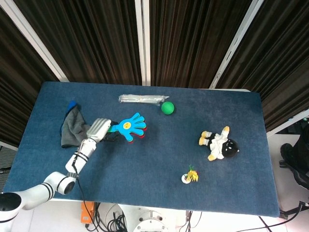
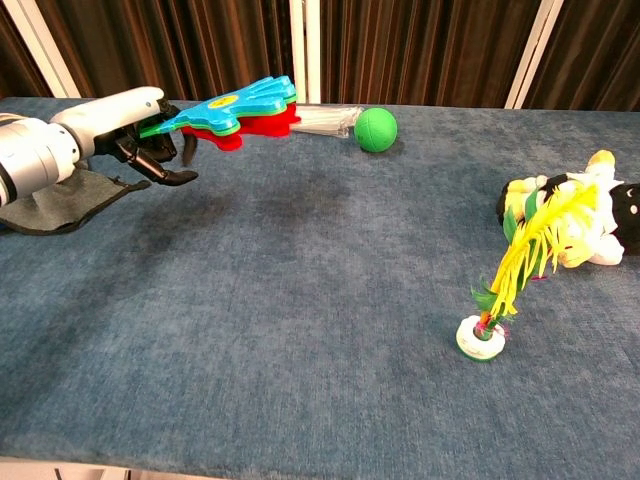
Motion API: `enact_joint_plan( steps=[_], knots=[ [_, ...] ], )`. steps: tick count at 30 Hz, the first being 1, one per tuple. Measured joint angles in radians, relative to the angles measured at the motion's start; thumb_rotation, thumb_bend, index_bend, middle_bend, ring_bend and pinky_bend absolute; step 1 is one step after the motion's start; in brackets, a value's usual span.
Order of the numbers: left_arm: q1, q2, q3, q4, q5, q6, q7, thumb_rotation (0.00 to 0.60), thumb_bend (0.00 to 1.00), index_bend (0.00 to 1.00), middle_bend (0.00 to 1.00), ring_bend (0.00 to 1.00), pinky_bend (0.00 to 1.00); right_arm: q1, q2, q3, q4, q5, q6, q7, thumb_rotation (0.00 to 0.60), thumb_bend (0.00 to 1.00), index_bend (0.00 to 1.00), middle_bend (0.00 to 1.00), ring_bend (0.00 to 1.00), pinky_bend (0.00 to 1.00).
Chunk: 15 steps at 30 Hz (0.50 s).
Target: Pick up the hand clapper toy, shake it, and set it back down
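Note:
The hand clapper toy point(image 2: 240, 107), with stacked blue, green and red hand-shaped paddles, is lifted off the blue table, its paddles pointing right. My left hand point(image 2: 135, 130) grips its green handle at the table's left. In the head view the clapper point(image 1: 128, 126) sticks out to the right of the left hand point(image 1: 98, 130). My right hand shows in neither view.
A grey cloth point(image 2: 60, 200) lies under and left of my left arm. A clear bundle of sticks point(image 2: 325, 118) and a green ball point(image 2: 376, 129) lie behind the clapper. A plush doll point(image 2: 575, 215) and a feather shuttlecock point(image 2: 497, 300) sit at the right.

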Motion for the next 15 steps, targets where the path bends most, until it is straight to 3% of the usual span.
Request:
enact_joint_plan(
  steps=[8, 15],
  knots=[
    [0.002, 0.005, 0.0, -0.005, 0.008, 0.013, -0.036, 0.6, 0.29, 1.0, 1.0, 1.0, 1.0, 0.005, 0.0, -0.003, -0.003, 0.0, -0.013, -0.003, 0.6, 0.27, 0.0, 0.0, 0.0, 0.0],
    [-0.002, 0.024, 0.012, -0.018, 0.039, 0.022, -0.101, 0.6, 0.54, 1.0, 1.0, 1.0, 1.0, 0.006, 0.001, -0.003, -0.007, -0.001, -0.012, -0.005, 0.6, 0.27, 0.0, 0.0, 0.0, 0.0]
  ],
)
